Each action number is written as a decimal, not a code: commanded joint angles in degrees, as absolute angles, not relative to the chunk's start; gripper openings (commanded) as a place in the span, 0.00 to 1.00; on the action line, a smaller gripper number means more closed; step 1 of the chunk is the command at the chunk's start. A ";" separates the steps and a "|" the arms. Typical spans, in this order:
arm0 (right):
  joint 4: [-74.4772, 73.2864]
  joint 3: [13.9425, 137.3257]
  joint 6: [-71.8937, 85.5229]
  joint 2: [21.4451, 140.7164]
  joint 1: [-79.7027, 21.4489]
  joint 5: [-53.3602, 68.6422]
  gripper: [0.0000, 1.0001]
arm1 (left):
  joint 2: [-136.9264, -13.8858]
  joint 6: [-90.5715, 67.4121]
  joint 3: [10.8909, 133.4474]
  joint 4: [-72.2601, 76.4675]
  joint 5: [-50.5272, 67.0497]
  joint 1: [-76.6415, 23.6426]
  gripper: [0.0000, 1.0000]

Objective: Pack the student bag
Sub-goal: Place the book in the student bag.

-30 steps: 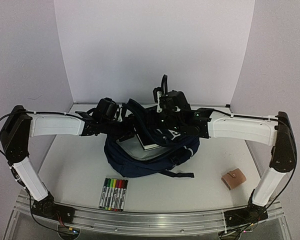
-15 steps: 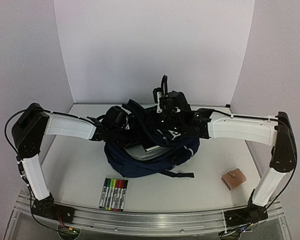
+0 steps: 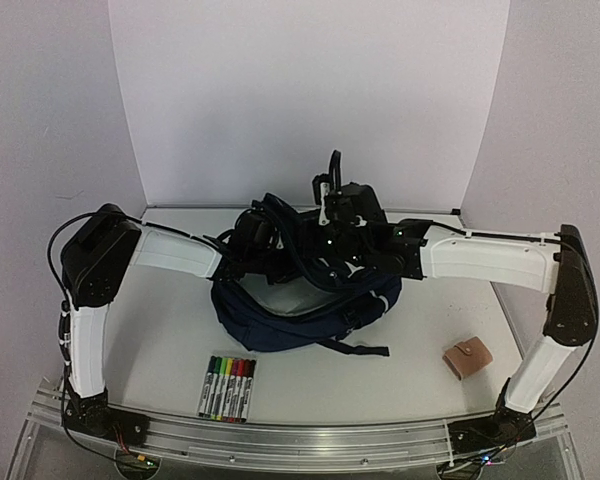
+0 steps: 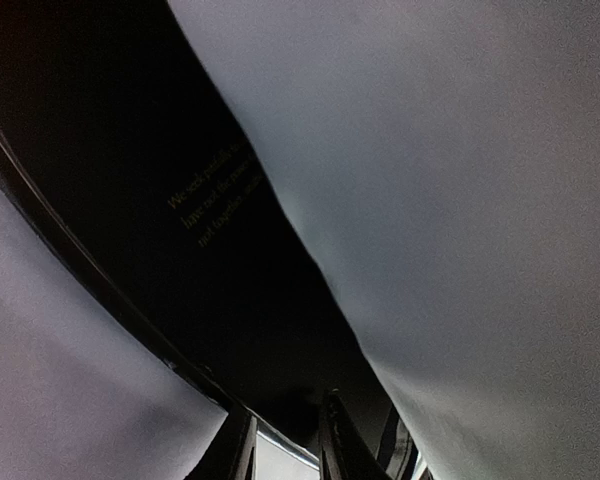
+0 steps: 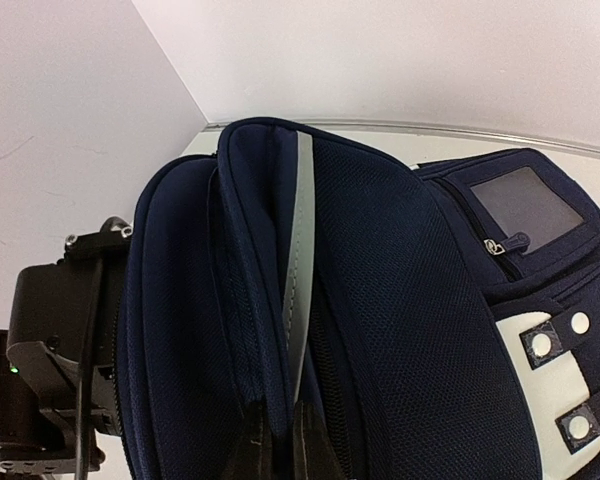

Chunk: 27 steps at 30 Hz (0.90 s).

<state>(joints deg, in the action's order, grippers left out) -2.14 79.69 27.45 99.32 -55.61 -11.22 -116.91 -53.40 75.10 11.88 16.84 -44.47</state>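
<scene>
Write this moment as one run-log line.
right claw: shut on bag rim | left claw: at bag opening, grip unclear | markers, wallet: outside, on table

Looking in on a robotics lab's test booth

Plain pale panels (image 3: 310,90) are closing in a white table (image 3: 430,325) on its left, far and right sides. A white-and-black left arm (image 3: 175,250) and right arm (image 3: 490,257) are rising from bases bolted to a bare aluminium rail (image 3: 300,437) along the near edge. Only a few props are lying out: a student bag (image 3: 300,322), a set of markers (image 3: 227,386) and a small tan wallet (image 3: 467,358).
</scene>
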 commanded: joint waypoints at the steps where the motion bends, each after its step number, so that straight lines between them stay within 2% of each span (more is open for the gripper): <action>1: 3.41 79.33 28.41 94.72 -56.09 -12.96 0.00 | -119.93 -49.31 81.11 19.00 15.96 -44.38 0.21; 5: 2.39 78.84 29.12 94.50 -56.04 -18.14 0.00 | -116.51 -46.42 79.10 18.05 15.76 -44.38 0.28; 8: 0.39 78.97 30.03 94.76 -54.84 -22.02 0.00 | -110.54 -43.26 74.25 15.94 15.21 -44.38 0.43; 11: 0.00 78.43 31.52 95.12 -51.24 -20.22 0.00 | -103.42 -40.61 68.83 11.82 14.78 -44.38 0.60; 17: 0.00 77.93 31.00 97.11 -46.62 -18.35 0.00 | -88.17 -37.52 59.40 -0.01 14.37 -44.39 0.80; 20: 0.00 78.41 30.17 98.71 -45.37 -19.37 0.00 | -82.66 -38.27 55.78 -5.71 14.50 -44.25 0.85; 24: 0.00 79.46 27.46 99.06 -45.11 -15.59 0.00 | -78.89 -41.37 52.42 -15.10 12.60 -44.21 0.86; 26: 0.00 79.76 25.72 98.25 -45.23 -9.62 0.06 | -76.79 -44.15 49.47 -17.09 12.10 -44.03 0.86; 27: 0.00 79.76 25.16 97.70 -45.35 -6.76 0.14 | -75.80 -45.56 48.09 -17.88 11.92 -43.90 0.86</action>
<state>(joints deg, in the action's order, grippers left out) -1.13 78.30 28.84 98.50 -46.25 -12.51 -79.18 -41.03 52.97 -7.98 13.98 -44.30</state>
